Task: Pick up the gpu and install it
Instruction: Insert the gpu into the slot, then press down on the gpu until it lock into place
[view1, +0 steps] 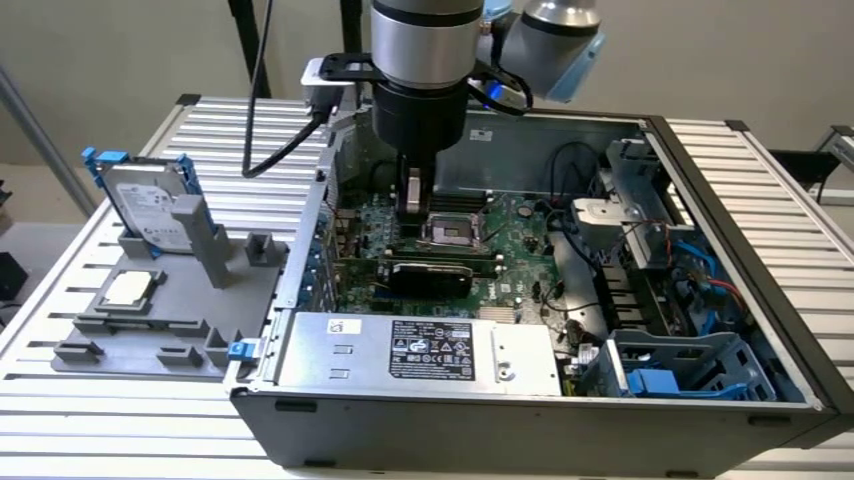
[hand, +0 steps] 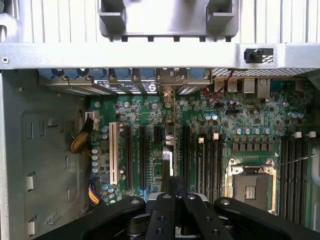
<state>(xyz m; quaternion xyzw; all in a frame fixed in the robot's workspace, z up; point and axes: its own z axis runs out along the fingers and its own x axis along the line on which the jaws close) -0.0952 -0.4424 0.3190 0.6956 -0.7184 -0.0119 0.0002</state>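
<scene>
The claw (view1: 415, 200) reaches into the open case (view1: 721, 180), its tips shut, empty, near the gpu (view1: 424, 272), seated upright across the motherboard (view1: 514, 225). From the wrist, the closed fingers (hand: 175, 200) hide most of the card (hand: 167, 157), seen edge-on.

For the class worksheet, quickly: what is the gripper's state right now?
Gripper: closed; it hangs over the motherboard inside the computer case.
</scene>
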